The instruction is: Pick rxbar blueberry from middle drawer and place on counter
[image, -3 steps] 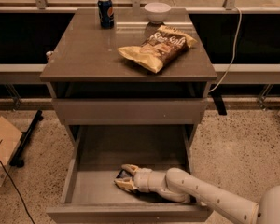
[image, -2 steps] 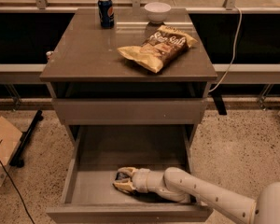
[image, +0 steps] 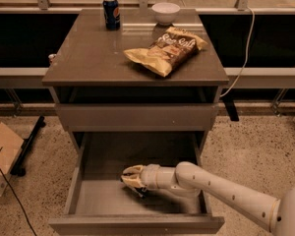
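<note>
Gripper (image: 132, 180) is down inside the wide shallow grey-brown middle drawer (image: 102, 198), which is pulled open, hovering low over its floor near the middle. The white arm (image: 221, 193) reaches in from 4 o'clock. It's clamped. The small dark navy-black snack bar (image: 139, 191) only shows as a dark sliver right under the gripper at 6 o'clock. Up on the glossy grey-brown bench (image: 88, 53): blue soda can (image: 111, 13) at 11 o'clock, white bowl (image: 165, 12) at 1, crinkled tan-and-brown chip bag (image: 165, 49) at 3.
</note>
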Tool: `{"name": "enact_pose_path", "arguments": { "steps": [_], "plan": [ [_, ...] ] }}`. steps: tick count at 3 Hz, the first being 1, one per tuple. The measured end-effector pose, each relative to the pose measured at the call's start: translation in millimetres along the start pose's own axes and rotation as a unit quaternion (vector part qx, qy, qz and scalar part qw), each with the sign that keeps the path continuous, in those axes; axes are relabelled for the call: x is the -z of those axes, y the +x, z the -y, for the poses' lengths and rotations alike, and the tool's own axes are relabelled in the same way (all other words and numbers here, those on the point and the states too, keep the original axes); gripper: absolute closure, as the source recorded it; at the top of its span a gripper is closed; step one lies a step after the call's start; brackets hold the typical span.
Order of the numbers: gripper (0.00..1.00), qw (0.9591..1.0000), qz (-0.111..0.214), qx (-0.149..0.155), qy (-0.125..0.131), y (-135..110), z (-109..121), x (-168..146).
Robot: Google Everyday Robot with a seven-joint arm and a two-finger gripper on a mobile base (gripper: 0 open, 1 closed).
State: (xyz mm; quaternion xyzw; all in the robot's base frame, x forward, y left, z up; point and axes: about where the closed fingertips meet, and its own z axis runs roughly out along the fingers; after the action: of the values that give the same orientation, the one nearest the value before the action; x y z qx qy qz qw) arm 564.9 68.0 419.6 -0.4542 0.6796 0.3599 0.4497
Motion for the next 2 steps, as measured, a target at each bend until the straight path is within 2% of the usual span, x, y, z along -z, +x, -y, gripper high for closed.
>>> {"name": "enact_pose_path", "arguments": {
  "steps": [1,2],
  "plan": [
    [1.0,0.9992,-0.007,0.038,-0.014,-81,1,44],
    [1.0,0.9976,-0.017,0.064,-0.021,-128,-16,79]
  ]
}}
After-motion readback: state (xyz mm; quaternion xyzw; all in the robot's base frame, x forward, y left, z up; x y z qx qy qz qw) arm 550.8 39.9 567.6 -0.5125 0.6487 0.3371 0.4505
